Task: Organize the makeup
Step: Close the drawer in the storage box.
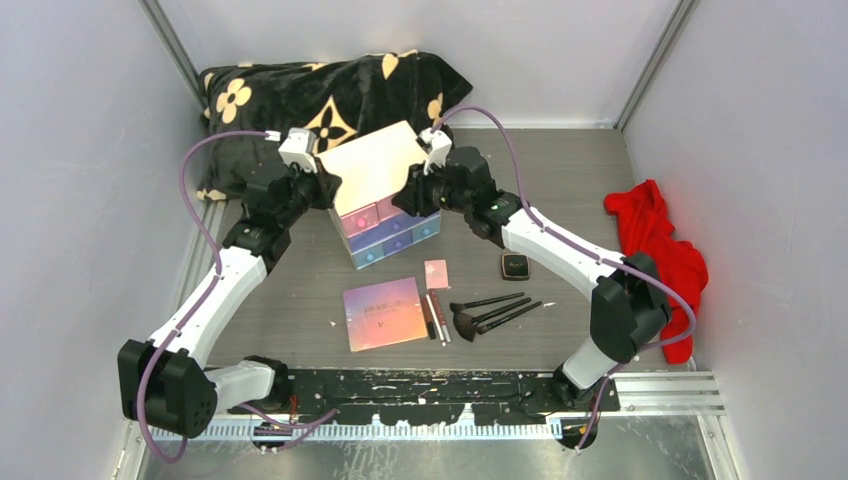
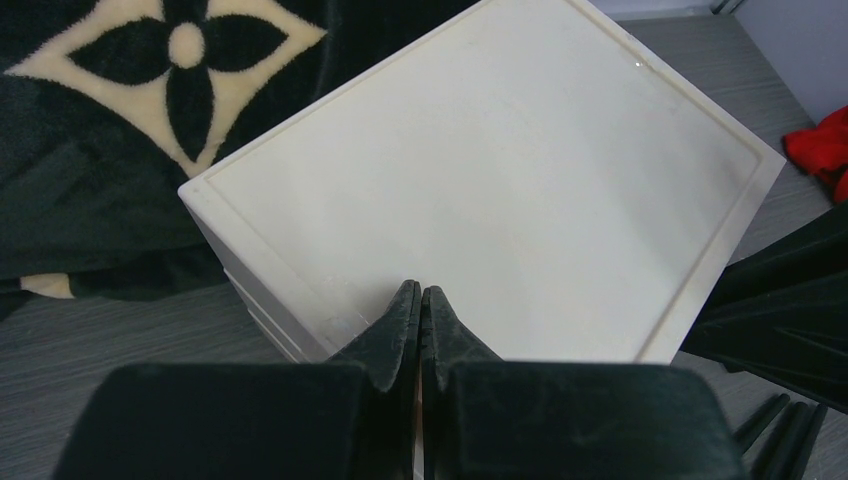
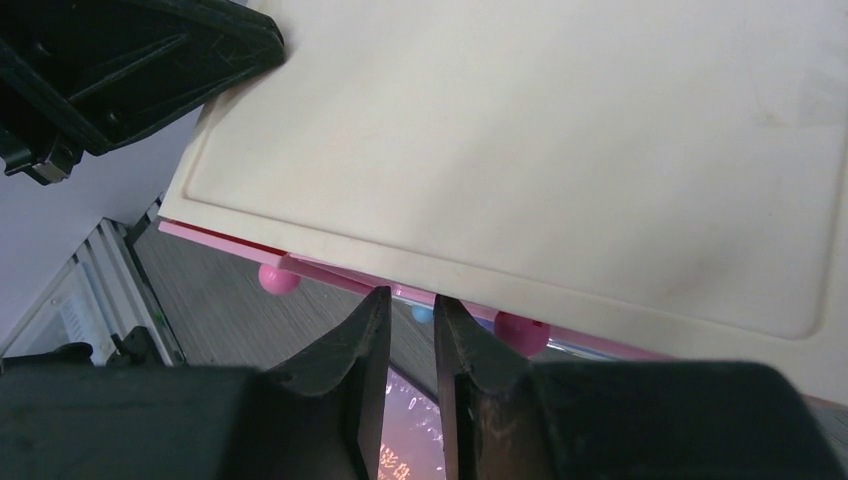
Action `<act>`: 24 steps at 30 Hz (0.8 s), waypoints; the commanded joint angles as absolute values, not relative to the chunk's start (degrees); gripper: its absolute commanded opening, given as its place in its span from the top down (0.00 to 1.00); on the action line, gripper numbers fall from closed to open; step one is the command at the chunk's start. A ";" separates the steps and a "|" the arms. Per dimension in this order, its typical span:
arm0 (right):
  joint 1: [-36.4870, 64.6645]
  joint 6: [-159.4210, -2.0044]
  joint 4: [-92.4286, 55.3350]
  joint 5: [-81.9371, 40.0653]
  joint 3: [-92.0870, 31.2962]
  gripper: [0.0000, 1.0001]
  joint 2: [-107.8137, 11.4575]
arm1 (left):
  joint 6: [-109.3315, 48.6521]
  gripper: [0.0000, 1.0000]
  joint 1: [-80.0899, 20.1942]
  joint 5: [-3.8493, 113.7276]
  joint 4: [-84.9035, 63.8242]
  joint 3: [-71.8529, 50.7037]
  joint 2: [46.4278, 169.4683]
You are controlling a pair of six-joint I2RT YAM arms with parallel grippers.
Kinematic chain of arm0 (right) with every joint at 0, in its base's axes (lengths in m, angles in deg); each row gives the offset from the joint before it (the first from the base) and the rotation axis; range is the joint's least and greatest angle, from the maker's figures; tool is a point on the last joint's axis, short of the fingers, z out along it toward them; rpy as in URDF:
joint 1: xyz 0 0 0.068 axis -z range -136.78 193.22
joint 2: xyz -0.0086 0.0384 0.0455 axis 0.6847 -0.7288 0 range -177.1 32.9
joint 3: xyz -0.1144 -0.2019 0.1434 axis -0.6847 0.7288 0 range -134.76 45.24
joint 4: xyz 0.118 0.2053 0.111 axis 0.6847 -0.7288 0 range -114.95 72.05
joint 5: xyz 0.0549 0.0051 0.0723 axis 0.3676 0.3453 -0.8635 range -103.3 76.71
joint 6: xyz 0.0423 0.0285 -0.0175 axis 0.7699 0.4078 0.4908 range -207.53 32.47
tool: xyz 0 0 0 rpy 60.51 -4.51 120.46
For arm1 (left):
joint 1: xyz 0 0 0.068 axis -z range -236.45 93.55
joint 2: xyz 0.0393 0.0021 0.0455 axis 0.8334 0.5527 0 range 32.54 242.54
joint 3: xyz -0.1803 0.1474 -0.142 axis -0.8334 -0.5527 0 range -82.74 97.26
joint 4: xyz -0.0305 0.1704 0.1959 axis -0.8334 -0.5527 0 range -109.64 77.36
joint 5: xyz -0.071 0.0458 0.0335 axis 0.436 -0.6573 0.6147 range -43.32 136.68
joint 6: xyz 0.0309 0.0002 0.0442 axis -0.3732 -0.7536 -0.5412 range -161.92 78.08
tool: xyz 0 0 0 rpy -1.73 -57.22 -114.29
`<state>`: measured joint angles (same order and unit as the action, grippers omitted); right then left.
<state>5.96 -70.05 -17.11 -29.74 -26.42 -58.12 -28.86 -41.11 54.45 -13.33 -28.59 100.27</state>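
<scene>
The makeup lies on the table in front of the cream drawer box [image 1: 372,165]: an iridescent palette [image 1: 385,312], a tiny pink compact [image 1: 436,273], a black square compact [image 1: 515,265], thin sticks [image 1: 435,318] and black-handled brushes [image 1: 492,312]. I cannot make out a gold tube. My left gripper [image 1: 325,188] is shut and empty, its tips [image 2: 421,292] over the box top near its left corner. My right gripper [image 1: 410,195] is almost shut and empty, its tips [image 3: 410,302] at the box's front edge above a pink drawer. The palette [image 3: 410,440] shows below.
A black blanket with cream flowers [image 1: 320,95] lies behind the box, touching it. A red cloth [image 1: 655,245] is at the right wall. Pink drawer knobs [image 3: 277,278] stick out under the box lid. Grey walls close in the left, right and back.
</scene>
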 commanded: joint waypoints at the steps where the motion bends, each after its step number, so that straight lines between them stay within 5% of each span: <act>1: 5.74 -73.20 -10.42 -23.09 -27.48 0.70 -55.48 | -29.73 1.00 -41.50 53.94 -27.62 -31.19 101.81; 6: 4.81 -77.55 -16.34 -20.81 -24.84 0.65 -50.20 | -29.38 0.98 -41.42 53.55 -27.76 -30.28 102.10; 18: 5.29 -77.44 -25.92 -20.14 -17.32 0.46 -39.71 | -30.80 0.70 -41.47 50.96 -29.52 -26.56 102.53; 23: 9.67 -73.33 -23.01 -28.89 -13.27 0.33 -37.31 | -31.13 0.61 -41.48 50.70 -29.67 -25.16 102.45; 24: 9.68 -73.62 -24.18 -28.16 -13.89 0.31 -37.89 | -31.17 0.52 -41.47 50.70 -29.77 -24.91 102.62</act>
<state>7.51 -76.15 -25.35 -24.17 -14.24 -39.45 -29.78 -41.05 53.55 -18.82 -24.83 100.70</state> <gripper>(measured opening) 0.657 0.380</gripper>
